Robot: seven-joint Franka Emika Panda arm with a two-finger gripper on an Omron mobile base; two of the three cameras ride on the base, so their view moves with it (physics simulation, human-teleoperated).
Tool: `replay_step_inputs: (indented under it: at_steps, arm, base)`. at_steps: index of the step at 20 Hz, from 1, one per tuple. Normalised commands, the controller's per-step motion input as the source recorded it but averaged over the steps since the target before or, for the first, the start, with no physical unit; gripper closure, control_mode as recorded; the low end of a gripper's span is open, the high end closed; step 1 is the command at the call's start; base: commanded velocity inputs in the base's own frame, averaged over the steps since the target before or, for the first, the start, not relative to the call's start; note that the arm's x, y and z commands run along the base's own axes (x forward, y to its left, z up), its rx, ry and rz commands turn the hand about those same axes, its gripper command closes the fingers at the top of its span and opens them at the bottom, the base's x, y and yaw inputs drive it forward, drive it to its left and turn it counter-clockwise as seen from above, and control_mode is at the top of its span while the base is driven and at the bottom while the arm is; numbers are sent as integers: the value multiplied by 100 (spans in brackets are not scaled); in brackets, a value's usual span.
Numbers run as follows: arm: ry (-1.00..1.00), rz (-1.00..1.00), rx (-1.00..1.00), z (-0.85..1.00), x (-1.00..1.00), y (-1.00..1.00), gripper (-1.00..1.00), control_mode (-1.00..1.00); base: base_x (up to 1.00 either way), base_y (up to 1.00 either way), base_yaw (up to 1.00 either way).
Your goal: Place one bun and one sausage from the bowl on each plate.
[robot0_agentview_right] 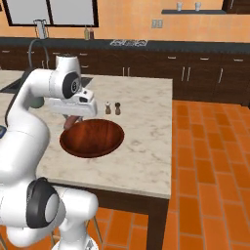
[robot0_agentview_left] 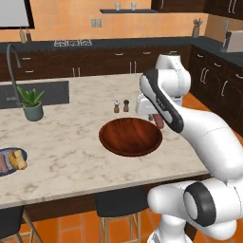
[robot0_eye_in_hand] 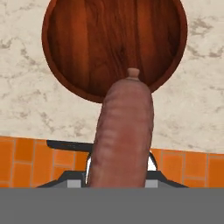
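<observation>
The robot's hand (robot0_agentview_right: 72, 118) hangs just above the near rim of the wide, shallow, dark reddish-brown wooden bowl (robot0_agentview_left: 130, 136), which sits on the pale marble desk (robot0_agentview_left: 71, 142). Its fingers are pinched in on a long pinkish-brown sausage (robot0_eye_in_hand: 124, 131), which points down from the hand; in the hand view its knotted tip lies over the bowl's near rim, with the wood-grain bottom of the bowl beyond it. From the left base view the sausage peeks out below the white wrist at the bowl's right edge.

At the left edge of the left base view lies a small dark blue plate (robot0_agentview_left: 4, 154) with a golden-brown bun (robot0_agentview_left: 18, 159) and a second pinkish sausage (robot0_agentview_left: 3, 164) on it, well apart from the bowl. Just behind the bowl stand two small shakers (robot0_agentview_left: 121, 106). A spiky green plant in a grey-green pot (robot0_agentview_left: 31, 103) stands beside the dark sink (robot0_agentview_left: 35, 92).
</observation>
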Motion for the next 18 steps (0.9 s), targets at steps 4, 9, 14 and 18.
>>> replay_step_inputs:
  at_steps: [4, 9, 14, 18]
  arm:
    - [0, -4, 0, 9, -7, 0, 100, 100]
    - [0, 0, 0, 0, 0, 0, 100, 100]
    - [0, 0, 0, 0, 0, 0, 100, 100]
    - [0, 0, 0, 0, 0, 0, 100, 100]
  base:
    - [-47, 11, -7]
    - [-30, 99, 0]
    - [3, 100, 0]
    - [10, 100, 0]
